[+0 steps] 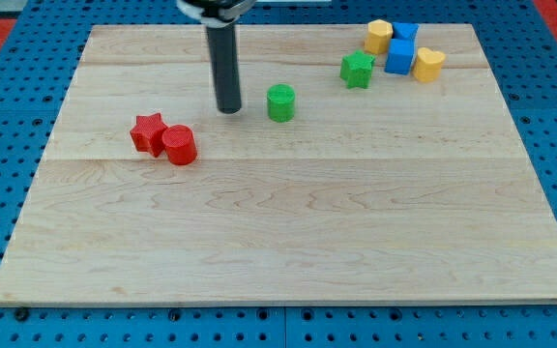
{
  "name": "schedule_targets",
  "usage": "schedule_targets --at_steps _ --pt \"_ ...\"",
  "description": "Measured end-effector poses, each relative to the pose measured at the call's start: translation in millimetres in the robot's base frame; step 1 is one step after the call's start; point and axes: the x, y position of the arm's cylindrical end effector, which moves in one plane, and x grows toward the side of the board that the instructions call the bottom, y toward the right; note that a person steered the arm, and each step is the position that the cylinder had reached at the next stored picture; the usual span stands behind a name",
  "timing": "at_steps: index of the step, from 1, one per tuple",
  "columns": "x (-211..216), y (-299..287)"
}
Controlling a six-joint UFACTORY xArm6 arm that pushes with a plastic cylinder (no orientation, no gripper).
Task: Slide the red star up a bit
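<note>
The red star (148, 132) lies on the wooden board at the view's left, touching a red cylinder (179, 145) on its lower right. My tip (228, 109) rests on the board above and to the right of the red star, well apart from it. A green cylinder (280, 101) stands just to the right of my tip.
A green star (357, 70) lies at the upper right. Beyond it cluster a yellow hexagon block (378, 37), two blue blocks (401, 48) and a yellow heart block (427, 64). The board's edge (278, 304) runs along the bottom over a blue pegboard.
</note>
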Motion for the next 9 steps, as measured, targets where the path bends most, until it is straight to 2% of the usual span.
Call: schedule_targets --at_steps 1,2,3,4,5,7,8,9 --pt "-14.0 77.7" --pt "-61.7 156.9" --pt "-10.7 127.7" --pt "65.4 76.3" --pt "73.7 38.5" --pt "73.7 38.4" --pt "110.3 25.5" --pt "108.4 -74.7"
